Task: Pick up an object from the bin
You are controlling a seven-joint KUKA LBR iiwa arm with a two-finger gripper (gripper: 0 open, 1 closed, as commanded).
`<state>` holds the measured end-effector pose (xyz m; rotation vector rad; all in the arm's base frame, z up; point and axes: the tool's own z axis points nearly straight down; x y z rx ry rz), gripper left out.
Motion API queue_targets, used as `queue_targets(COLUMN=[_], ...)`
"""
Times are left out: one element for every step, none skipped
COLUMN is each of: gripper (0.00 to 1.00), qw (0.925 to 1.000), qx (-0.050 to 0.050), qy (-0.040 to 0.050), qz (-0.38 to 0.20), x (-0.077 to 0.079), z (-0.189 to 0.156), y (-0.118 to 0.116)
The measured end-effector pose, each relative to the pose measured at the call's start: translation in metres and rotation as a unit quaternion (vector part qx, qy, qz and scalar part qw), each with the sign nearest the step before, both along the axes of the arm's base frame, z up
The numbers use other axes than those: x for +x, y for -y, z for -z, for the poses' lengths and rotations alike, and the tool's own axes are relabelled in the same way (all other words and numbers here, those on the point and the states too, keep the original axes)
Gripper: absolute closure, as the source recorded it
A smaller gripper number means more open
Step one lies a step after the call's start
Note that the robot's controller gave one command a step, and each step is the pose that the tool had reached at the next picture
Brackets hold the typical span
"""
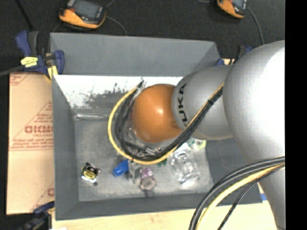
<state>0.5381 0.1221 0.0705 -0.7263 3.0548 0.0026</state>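
We see the arm's orange wrist cover (151,113) over the middle of the grey bin (64,143), masking most of the claw (138,152); we cannot tell whether it is open or closed. Nearest it, toward the bin's front wall, lie a small blue piece (120,168) and a purplish thing (147,176). Clear plastic bits (184,167) lie to their right. A black-and-yellow item (89,172) sits apart at the left.

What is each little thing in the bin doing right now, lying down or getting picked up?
Arm: reaching down into the bin.
Black and yellow thing: lying alone, front left.
Blue thing: lying at the arm's edge.
Purple thing: lying beside the blue thing.
Clear plastic thing: lying loose, front right.
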Motion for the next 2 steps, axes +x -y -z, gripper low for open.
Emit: queue_targets(gripper=[1.00,1.00], qw=[0.9999,0.9982], qx=[0.000,0.000], qy=[0.0052,0.0064], qz=[-0.015,-0.059], x=[-0.002,0.018], z=[-0.124,-0.251], y=[-0.024,-0.022])
